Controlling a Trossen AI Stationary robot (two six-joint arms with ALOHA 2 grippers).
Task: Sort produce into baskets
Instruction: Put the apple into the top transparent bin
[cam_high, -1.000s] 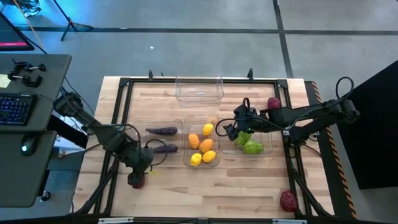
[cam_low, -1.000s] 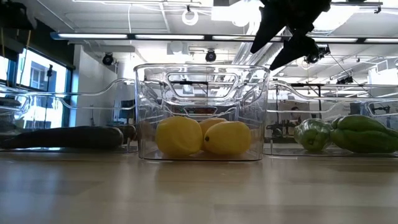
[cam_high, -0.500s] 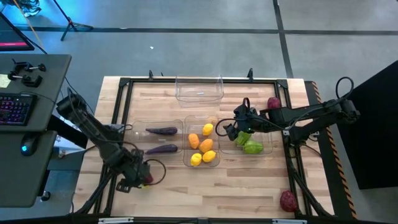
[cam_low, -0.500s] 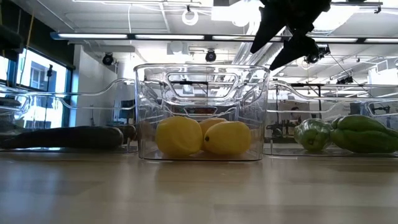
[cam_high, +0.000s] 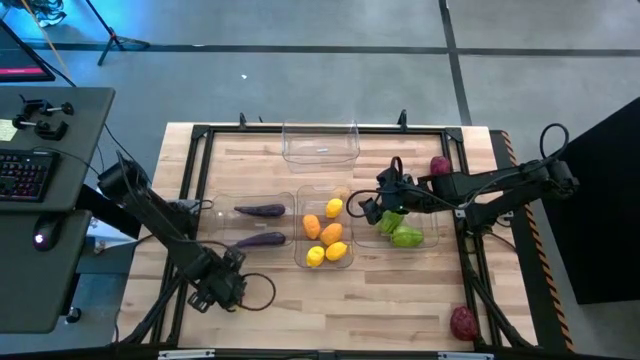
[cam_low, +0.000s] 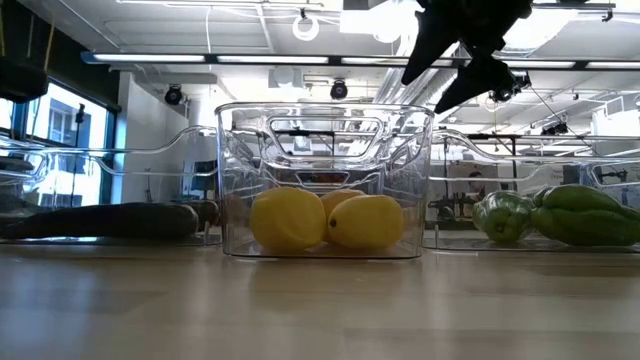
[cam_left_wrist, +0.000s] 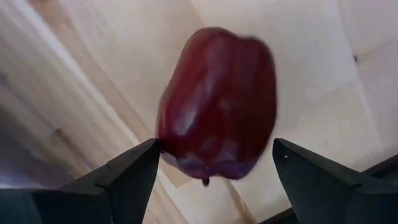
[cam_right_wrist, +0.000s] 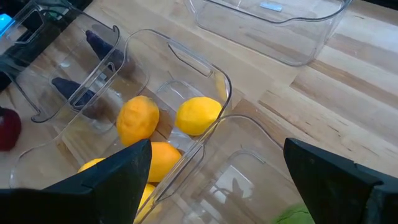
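Note:
My left gripper (cam_high: 228, 288) is near the table's near left edge, closed on a dark red produce piece (cam_left_wrist: 217, 112). One finger stands on either side of the piece. The gripper hides the piece in the high view. My right gripper (cam_high: 368, 210) is open and empty, above the seam between the middle basket (cam_high: 325, 228) and the right basket (cam_high: 405, 232). The middle basket holds lemons and orange ones. The right basket holds green ridged ones. The left basket (cam_high: 255, 225) holds two eggplants. The far basket (cam_high: 320, 143) holds nothing. My left gripper holds the dark red piece between its fingers, which come from above. One fingertip (cam_left_wrist: 149, 152) shows right at the piece's side (cam_left_wrist: 165, 134).
One dark red piece (cam_high: 440, 166) lies at the far right beside the right arm. Another dark red piece (cam_high: 462, 322) lies at the near right corner. A black frame (cam_high: 200, 135) runs around the table top. Bare wood (cam_high: 350, 305) lies in front of the baskets.
My left gripper has gone toward the table's near edge and turned about. It holds the dark red piece, which has moved along with it. My right arm has kept still.

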